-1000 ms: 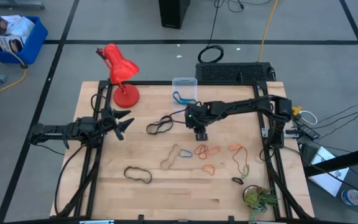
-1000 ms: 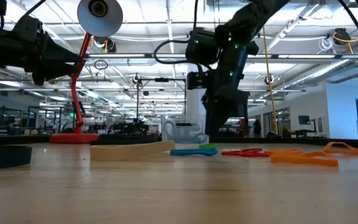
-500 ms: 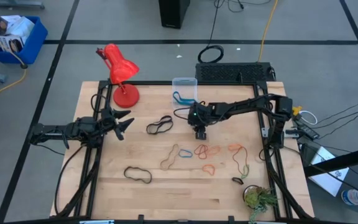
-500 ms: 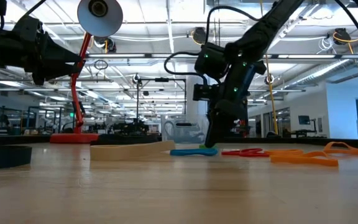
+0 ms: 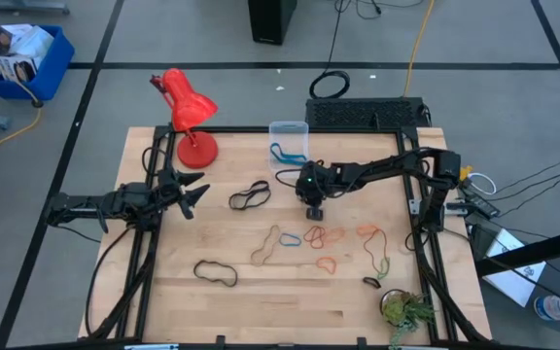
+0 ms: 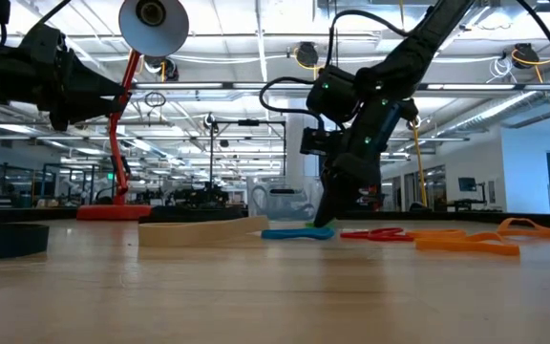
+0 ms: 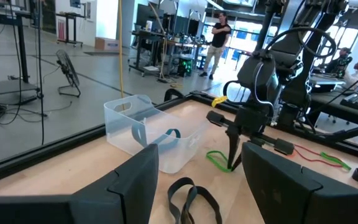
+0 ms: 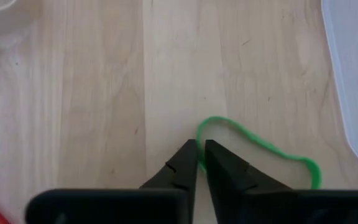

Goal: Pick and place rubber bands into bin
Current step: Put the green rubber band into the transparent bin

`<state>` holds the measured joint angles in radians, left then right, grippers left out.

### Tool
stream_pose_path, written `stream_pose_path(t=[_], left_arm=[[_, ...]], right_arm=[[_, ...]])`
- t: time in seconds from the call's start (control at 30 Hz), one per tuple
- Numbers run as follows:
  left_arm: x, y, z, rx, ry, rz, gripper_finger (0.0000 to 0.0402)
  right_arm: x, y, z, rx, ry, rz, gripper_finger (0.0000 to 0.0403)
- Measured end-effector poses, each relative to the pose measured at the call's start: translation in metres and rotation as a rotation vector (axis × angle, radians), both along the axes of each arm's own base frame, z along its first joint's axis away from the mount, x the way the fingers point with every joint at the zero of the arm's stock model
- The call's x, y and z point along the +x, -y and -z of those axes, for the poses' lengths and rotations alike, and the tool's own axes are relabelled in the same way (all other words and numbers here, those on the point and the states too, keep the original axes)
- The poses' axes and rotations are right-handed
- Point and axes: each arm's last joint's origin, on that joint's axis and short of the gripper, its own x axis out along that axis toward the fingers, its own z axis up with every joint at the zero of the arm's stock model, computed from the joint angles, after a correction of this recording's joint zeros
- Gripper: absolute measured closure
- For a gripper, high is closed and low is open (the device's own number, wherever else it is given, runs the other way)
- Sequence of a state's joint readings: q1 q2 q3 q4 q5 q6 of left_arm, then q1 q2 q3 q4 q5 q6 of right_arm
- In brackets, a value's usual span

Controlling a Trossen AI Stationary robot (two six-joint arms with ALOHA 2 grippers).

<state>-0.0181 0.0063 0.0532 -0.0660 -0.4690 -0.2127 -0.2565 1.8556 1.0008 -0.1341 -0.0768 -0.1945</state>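
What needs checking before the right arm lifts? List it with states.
1. Right hand shut on the thin bright-green rubber band: ok.
2. Band's loose loop lying flat on the wooden table: ok.
3. Small clear plastic bin upright, open: ok.
4. Blue band already inside bin: ok.
5. Left hand open, parked away: ok.
6. Grip firm enough: cannot tell.

Right gripper [image 8: 198, 163] down at table centre, fingers pinched nearly together, arm stretched inward. Left gripper [image 5: 189, 192] waits at left edge, fingers spread wide.
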Motion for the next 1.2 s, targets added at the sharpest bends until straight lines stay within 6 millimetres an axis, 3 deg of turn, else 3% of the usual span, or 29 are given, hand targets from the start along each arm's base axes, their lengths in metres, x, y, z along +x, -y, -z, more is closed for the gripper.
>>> stream_pose_path(t=[0.3,0.5,0.73,1.03,1.2], left_arm=[[0.0,0.0,0.0,0.0,-0.001,0.0,0.0165],[0.0,0.0,0.0,0.0,0.0,-0.001,0.0165],[0.0,0.0,0.0,0.0,0.0,-0.003,0.0165],[0.0,0.0,0.0,0.001,-0.001,-0.003,0.0165],[0.0,0.0,0.0,0.002,-0.001,-0.003,0.0165]], right_arm=[[-0.001,0.0,0.0,0.002,0.0,0.01,0.0401],[-0.005,-0.001,-0.018,0.025,0.045,0.065,0.0402],[-0.01,-0.004,-0.084,-0.003,0.309,0.103,0.0402],[-0.038,-0.005,-0.18,-0.301,0.733,0.19,0.0403],[-0.055,-0.009,-0.22,-0.39,0.967,0.175,0.0403]])
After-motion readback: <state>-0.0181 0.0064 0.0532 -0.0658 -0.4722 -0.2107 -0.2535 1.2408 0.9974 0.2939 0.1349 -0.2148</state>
